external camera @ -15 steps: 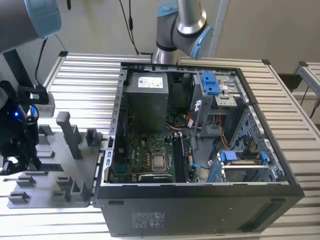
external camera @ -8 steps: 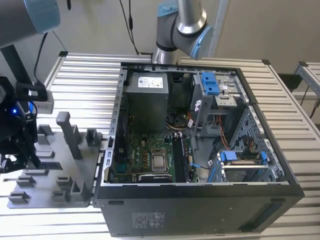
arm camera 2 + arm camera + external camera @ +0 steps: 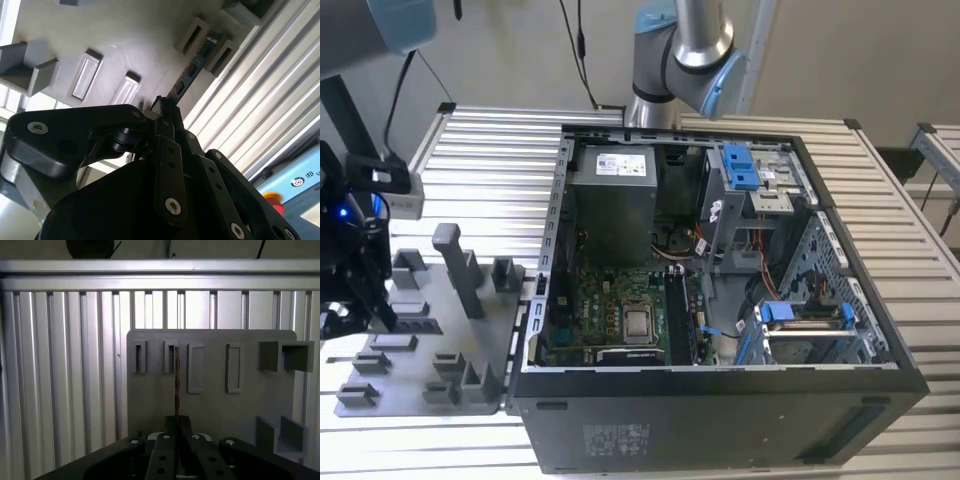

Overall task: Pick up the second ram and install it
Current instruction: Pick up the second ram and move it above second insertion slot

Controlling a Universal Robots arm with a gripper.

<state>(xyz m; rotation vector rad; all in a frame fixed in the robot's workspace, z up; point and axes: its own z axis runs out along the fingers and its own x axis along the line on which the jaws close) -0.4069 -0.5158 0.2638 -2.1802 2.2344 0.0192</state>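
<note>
The second ram [image 3: 176, 385] is a thin dark stick seen edge-on, running from my fingertips out to a narrow slot of the grey fixture tray [image 3: 215, 410]. In the second wrist view the ram [image 3: 192, 67] shows its chips, and its far end lies between two raised holders. My gripper [image 3: 177, 422] [image 3: 164, 107] is shut on the stick's near end. In the exterior view the gripper [image 3: 370, 300] hangs over the tray [image 3: 430, 345] at that view's left. I cannot tell whether the stick is lifted clear of the holders.
The open black computer case [image 3: 720, 400] fills the middle and the exterior view's right, with the green motherboard [image 3: 610, 310] on its floor and memory slots [image 3: 680, 320] beside the processor. Upright posts [image 3: 455, 265] rise from the tray. Ribbed aluminium table [image 3: 490, 180] lies all around.
</note>
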